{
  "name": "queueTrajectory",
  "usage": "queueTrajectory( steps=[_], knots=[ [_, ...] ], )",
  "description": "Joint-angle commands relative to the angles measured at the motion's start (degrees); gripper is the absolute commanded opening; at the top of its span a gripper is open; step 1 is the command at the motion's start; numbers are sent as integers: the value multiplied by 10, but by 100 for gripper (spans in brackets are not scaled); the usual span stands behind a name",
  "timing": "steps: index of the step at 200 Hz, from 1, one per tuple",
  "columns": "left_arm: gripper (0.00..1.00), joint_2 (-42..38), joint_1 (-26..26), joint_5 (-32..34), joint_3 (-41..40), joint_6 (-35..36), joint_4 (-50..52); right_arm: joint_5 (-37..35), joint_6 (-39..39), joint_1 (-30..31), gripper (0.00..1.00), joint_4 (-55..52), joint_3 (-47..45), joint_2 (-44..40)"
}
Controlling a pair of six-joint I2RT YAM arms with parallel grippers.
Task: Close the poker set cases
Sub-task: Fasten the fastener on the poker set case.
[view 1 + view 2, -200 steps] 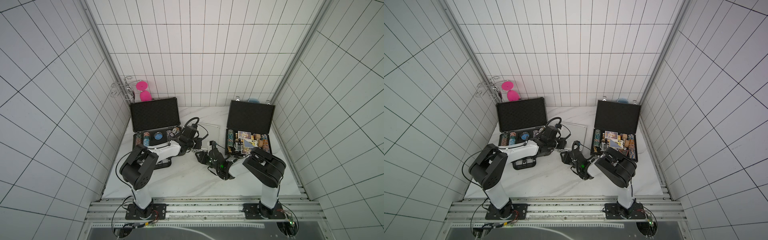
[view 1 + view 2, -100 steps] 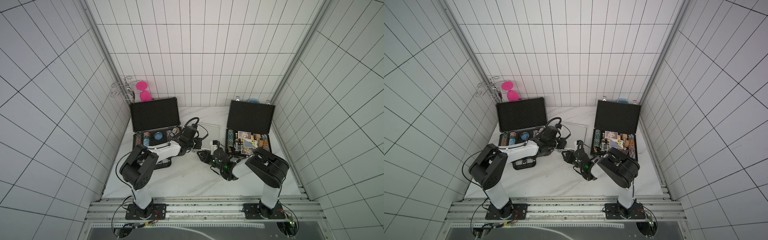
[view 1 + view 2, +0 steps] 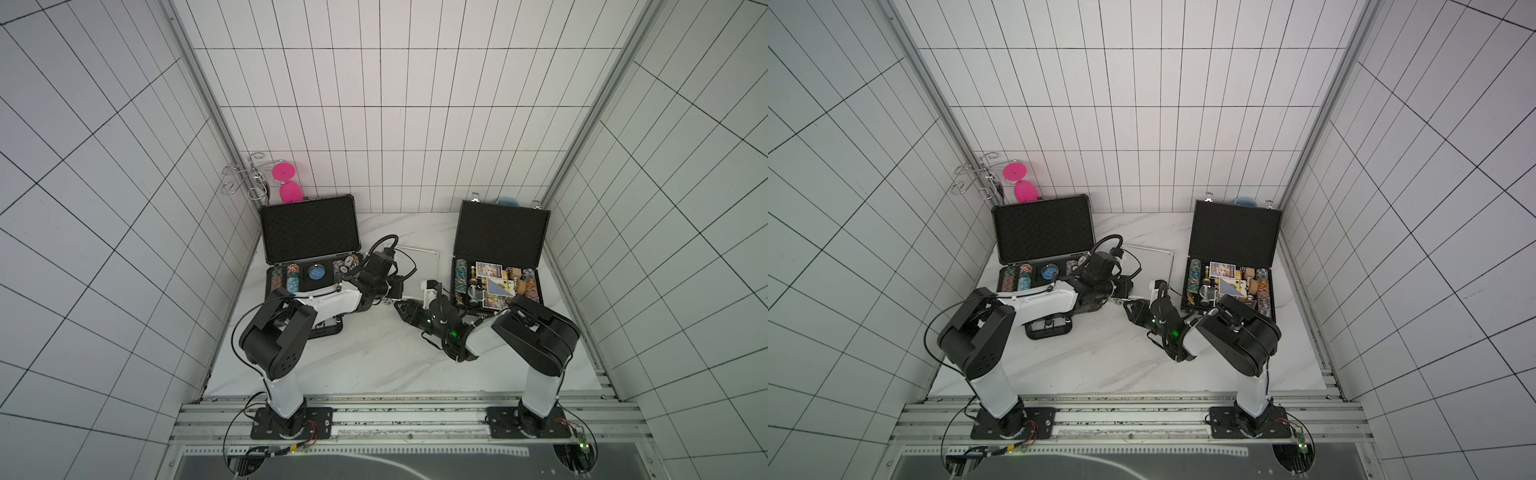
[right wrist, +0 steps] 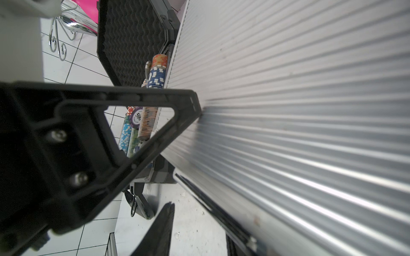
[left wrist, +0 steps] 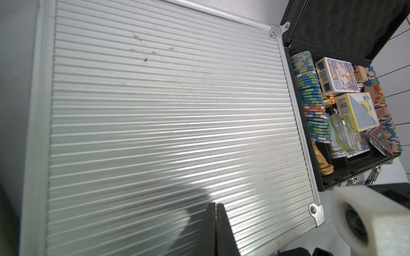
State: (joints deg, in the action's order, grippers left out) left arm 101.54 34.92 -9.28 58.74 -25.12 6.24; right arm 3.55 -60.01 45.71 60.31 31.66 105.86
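Note:
The small silver case [image 3: 417, 266] sits mid-table, and its ribbed lid [image 5: 166, 110] fills the left wrist view. My left gripper [image 5: 216, 207] is shut, with its tips against that lid. In the right wrist view the lid [image 4: 299, 122] stands slightly ajar over a dark seam. My right gripper [image 3: 407, 309] is at the case's front. Its jaws are apart: one finger [image 4: 165, 219] shows, clear of the lid edge, and the other is partly hidden at that edge. The wide dark grey case [image 3: 311, 232] and the black case [image 3: 498, 237] both stand open, with chips showing.
A pink object [image 3: 286, 183] and a wire rack [image 3: 245, 183] stand in the back left corner. A blue bowl [image 3: 507, 200] peeks out behind the black case's lid. The dark grey case's handle [image 3: 328, 328] juts forward under my left arm. Tiled walls close in three sides.
My right arm has edged a little to the right and closer to the silver case's front. The left arm and the two open cases have not moved.

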Motion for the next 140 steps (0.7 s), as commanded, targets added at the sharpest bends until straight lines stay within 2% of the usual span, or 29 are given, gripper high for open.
queueTrajectory(
  steps=[1,140],
  knots=[
    [0,56,5,-5,-50,-8,179,-43,-5,-22,41,41,-9,-20],
    [0,63,8,-4,-62,-12,173,-70,-33,-27,41,36,-12,-28]
  ],
)
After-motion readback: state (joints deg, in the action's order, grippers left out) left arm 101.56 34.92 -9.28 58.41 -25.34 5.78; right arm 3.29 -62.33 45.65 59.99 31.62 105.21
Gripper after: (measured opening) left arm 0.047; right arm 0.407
